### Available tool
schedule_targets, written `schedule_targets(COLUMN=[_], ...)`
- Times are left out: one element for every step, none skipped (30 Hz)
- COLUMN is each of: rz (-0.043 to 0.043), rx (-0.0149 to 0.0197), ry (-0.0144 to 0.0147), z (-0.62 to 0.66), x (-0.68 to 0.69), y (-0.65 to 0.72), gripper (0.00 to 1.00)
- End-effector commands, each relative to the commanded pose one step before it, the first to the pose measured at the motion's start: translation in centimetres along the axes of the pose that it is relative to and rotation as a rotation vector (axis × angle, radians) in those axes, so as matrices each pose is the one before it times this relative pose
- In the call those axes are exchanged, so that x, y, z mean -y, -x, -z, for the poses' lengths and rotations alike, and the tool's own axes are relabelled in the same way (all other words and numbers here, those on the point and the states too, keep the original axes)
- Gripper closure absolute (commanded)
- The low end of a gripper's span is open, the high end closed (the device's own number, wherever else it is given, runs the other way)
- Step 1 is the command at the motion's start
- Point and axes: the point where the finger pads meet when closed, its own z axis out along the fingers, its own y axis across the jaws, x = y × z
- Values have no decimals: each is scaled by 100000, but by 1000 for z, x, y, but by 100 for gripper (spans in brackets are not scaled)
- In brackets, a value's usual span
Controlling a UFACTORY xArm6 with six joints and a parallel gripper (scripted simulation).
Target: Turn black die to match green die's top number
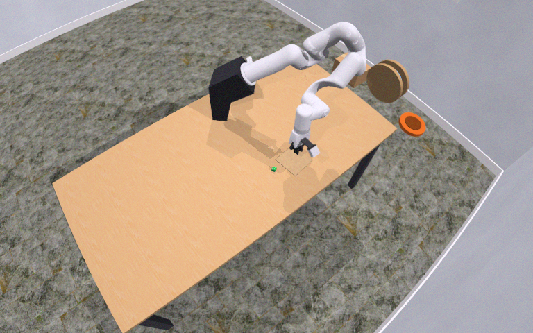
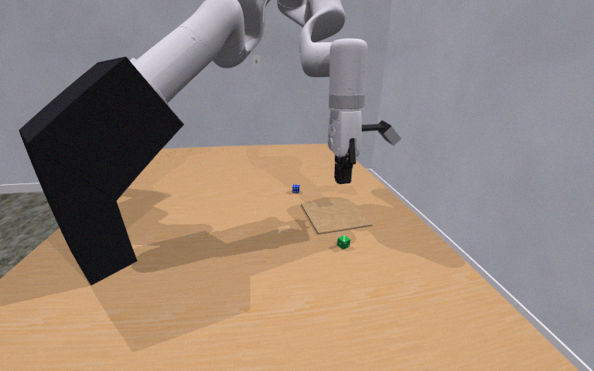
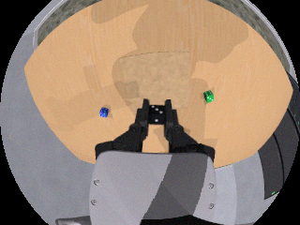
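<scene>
Black die (image 3: 159, 112) clamped in pincer (image 2: 343, 175) above mat (image 2: 337, 216).
</scene>
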Motion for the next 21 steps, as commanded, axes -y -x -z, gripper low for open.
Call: schedule_targets(rz=[16, 8, -88, -9, 102, -102, -20, -49, 8, 13, 71, 88, -180, -49, 5, 71, 0, 0, 215, -328, 41], rx=[-6660, -3032, -3430, -3869, -4276, -2928, -1798, -2268, -2328, -660, -4002, -1724, -2967, -2325, -1153, -3659, 0, 0, -3099, -5829, -2240], ry=[98, 181, -362, -65, 331, -250, -41, -129, 7, 27, 157, 188, -347, -99, 4, 113, 0, 0, 351, -479, 49], z=[64, 29, -35, -1, 44, -27, -2, -10, 7, 5, 28, 27, -33, -1, 7, 34, 0, 0, 65, -43, 25], x=[-29, -24, 60, 12, -54, 47, 9, 25, 0, -4, -26, -34, 69, 20, 0, -21, 0, 0, -69, 101, -10], y=[10, 33, 87, 56, 17, 86, 35, 51, 30, 5, 31, -6, 92, 41, 11, 17, 0, 0, -28, 136, 11], gripper=[85, 85, 85, 85, 85, 85, 85, 85, 85, 85, 85, 85, 85, 85, 85, 85, 85, 85, 85, 85, 85])
